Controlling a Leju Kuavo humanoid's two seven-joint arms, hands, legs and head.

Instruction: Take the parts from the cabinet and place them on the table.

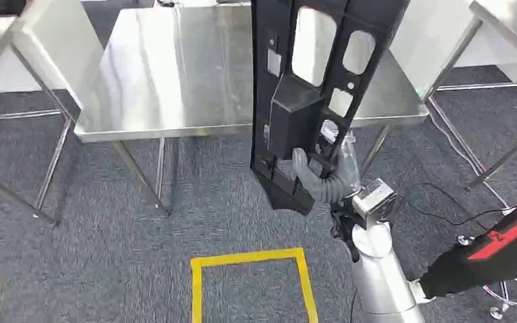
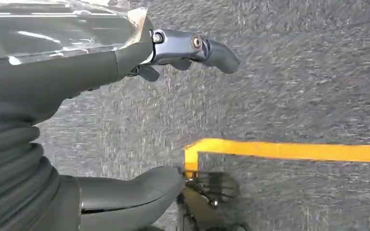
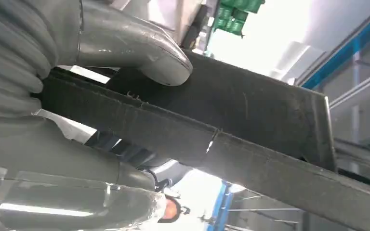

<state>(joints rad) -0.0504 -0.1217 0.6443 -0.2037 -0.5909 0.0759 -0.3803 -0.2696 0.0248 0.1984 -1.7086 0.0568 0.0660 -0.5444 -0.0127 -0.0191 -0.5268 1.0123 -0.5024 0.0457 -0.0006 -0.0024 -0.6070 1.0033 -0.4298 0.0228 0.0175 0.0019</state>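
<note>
Above the grey carpet (image 1: 108,269), near the front edge of the shiny metal table (image 1: 168,74), the right hand (image 1: 326,178) held a long black part (image 1: 309,94) w/ cut-out holes. Part stood up tall, tipped a bit, w/ its low end down in the hand & its top end past the top of the head view. It was in the air, not on the table. From the head cam it covered some of the table's right side.

Right wrist cam: right hand (image 3: 67,96) was wrapped tight on the part (image 3: 231,120). Thick grey thumb (image 3: 139,50) pressed on 1 side & the rest of the hand sat under the other side. So that hand was closed on the part.

Left wrist cam: left hand (image 2: 77,120) hung over the carpet (image 2: 308,72) w/ nothing in it. Thumb (image 2: 130,190) & dark fingers (image 2: 197,48) were apart, w/ a gap between them. Yellow tape line (image 2: 289,150) ran on the floor just by the thumb tip.

Head cam also showed a yellow tape square (image 1: 249,282) on the floor, left of the silver right arm (image 1: 384,276). 2 more metal tables, 1 far left (image 1: 13,40) & 1 far right (image 1: 511,20). Black piece w/ a red mark (image 1: 498,252) sat low at right.
</note>
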